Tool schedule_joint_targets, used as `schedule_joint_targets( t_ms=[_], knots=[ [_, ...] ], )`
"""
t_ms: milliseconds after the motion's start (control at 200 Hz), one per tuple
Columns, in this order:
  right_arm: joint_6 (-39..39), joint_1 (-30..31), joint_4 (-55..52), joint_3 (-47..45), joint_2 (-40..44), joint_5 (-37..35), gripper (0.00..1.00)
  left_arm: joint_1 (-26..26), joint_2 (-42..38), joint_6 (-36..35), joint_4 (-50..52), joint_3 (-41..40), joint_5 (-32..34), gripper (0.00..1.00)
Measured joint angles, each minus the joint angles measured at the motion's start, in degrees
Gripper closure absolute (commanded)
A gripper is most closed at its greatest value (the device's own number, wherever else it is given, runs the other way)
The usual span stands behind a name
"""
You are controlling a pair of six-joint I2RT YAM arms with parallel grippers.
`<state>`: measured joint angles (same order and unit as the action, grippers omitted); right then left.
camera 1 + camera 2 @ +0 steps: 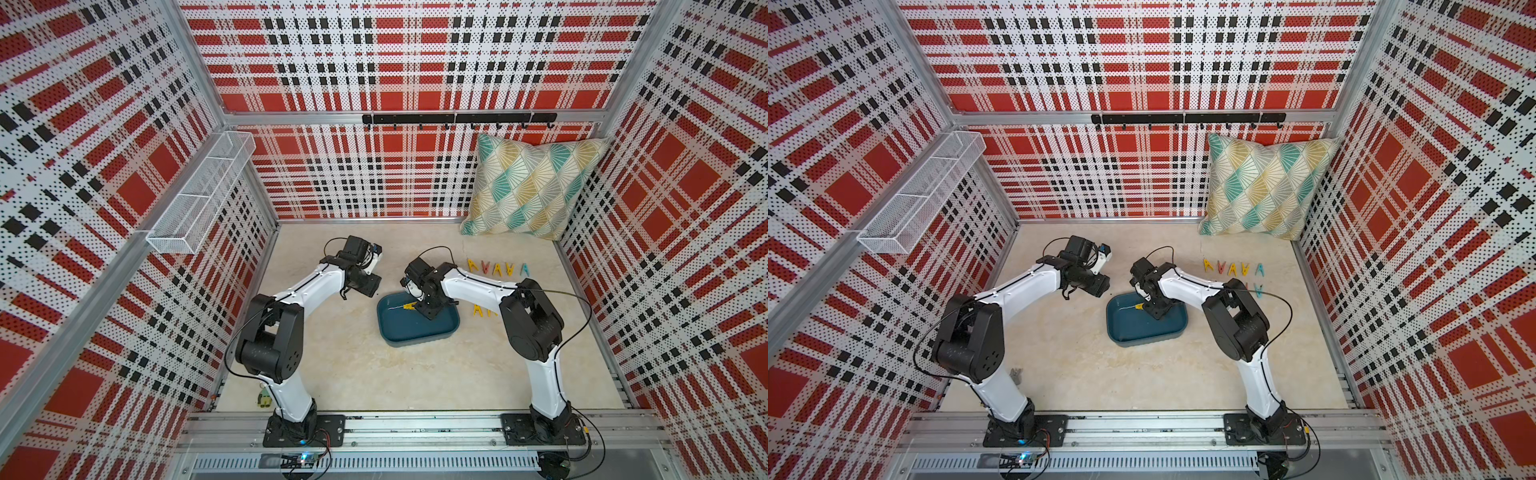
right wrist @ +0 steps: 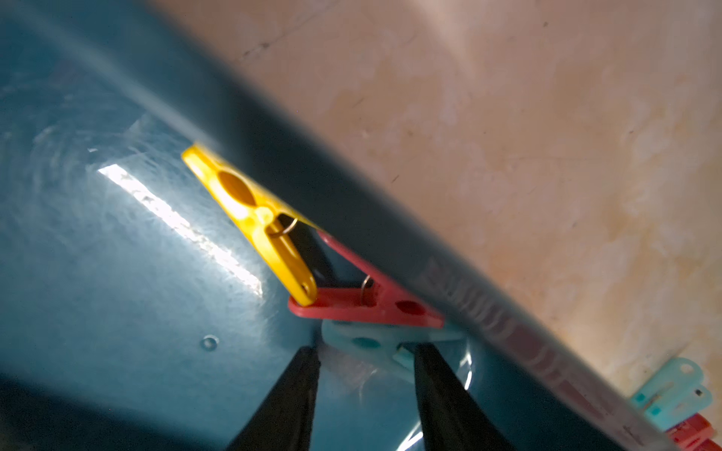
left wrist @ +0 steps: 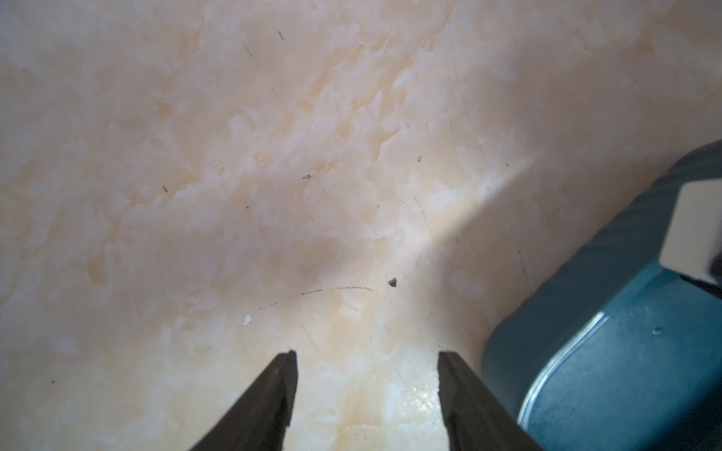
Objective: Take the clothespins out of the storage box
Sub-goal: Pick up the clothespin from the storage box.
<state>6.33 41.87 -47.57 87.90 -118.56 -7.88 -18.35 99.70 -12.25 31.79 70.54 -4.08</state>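
The counter gives the storage box nothing to brace against. The box is probably light, so a sideways push inside it could slide it or tip its rim.

The left jaws hang open and empty over bare counter just beside the box, so nothing steadies it. The right arm reaches down into the box. The right jaws stand apart low over its floor, closed on nothing that I can see.

Three clothespins are left inside, huddled against one long wall of the box. The yellow clothespin rests one leg on the red clothespin. The red one lies partly over the light blue clothespin, which sits right at the jaw tips.

One tip appears to overlap the blue peg instead of clearing it. Closing from here could pinch only an edge and squirt the smooth plastic away. Lifting the blue peg may also drag the red and yellow ones along and drop them back inside.

The finished row of clothespins lies outside the box, well beyond that wall. A wide swing out could scatter it.
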Motion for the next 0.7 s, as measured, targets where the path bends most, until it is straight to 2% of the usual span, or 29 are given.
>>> schedule_joint_targets(
  t_ms=[701],
  knots=[
    [0.6, -0.9, 0.4, 0.0, 0.0, 0.0, 0.46, 0.4, 0.0, 0.0, 0.1, 0.0, -0.2, 0.37]
  ],
)
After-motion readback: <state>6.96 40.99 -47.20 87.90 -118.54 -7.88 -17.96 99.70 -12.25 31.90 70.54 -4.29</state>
